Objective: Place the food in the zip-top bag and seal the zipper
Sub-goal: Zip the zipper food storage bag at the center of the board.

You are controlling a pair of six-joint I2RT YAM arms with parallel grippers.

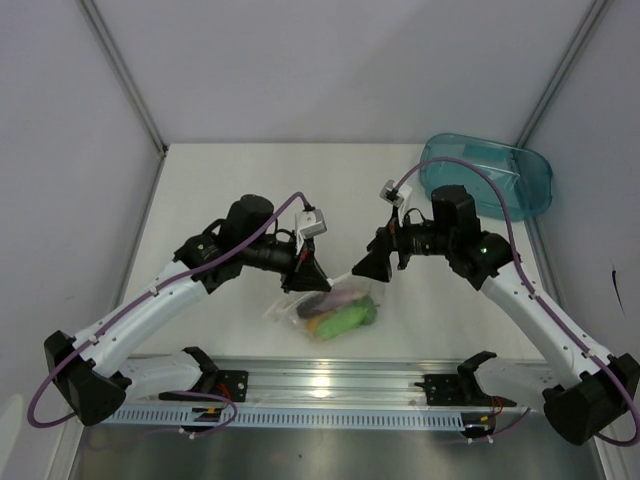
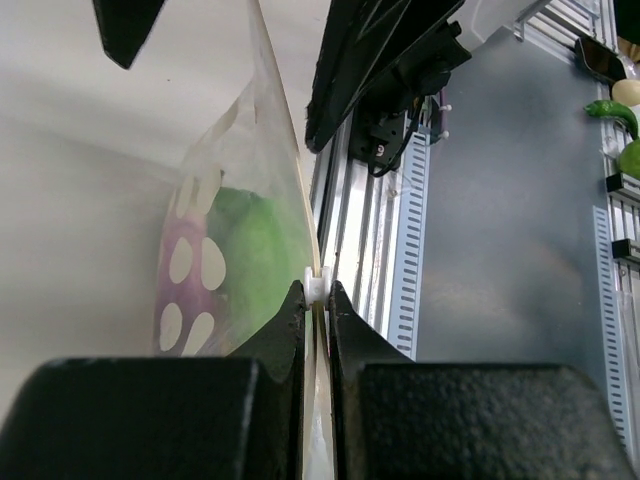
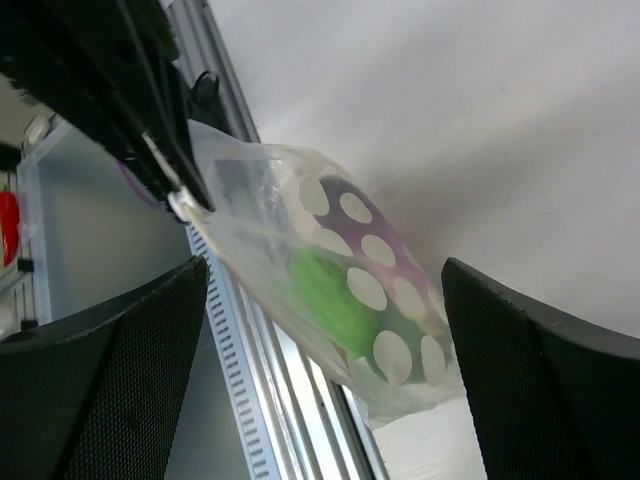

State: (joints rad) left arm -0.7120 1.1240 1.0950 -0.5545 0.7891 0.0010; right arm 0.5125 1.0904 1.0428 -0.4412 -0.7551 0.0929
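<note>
A: Left fingers [image 2: 298,308]?
B: Nearly closed, pinching the zip-top bag [image 2: 262,180] by its edge.
A: Right fingers [image 1: 372,264]?
B: Spread wide, holding nothing; the bag lies between both pairs.
A: The food [image 3: 322,292]?
B: Inside the bag, just beyond the left fingertips.

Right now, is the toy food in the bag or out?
Inside: purple eggplant and a green piece show through the clear bag. Whether all four are in, cannot tell.

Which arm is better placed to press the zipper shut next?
Probably the right. The right gripper is open and free, facing the zip-top bag; the left gripper is shut on the bag's edge, holding it.
</note>
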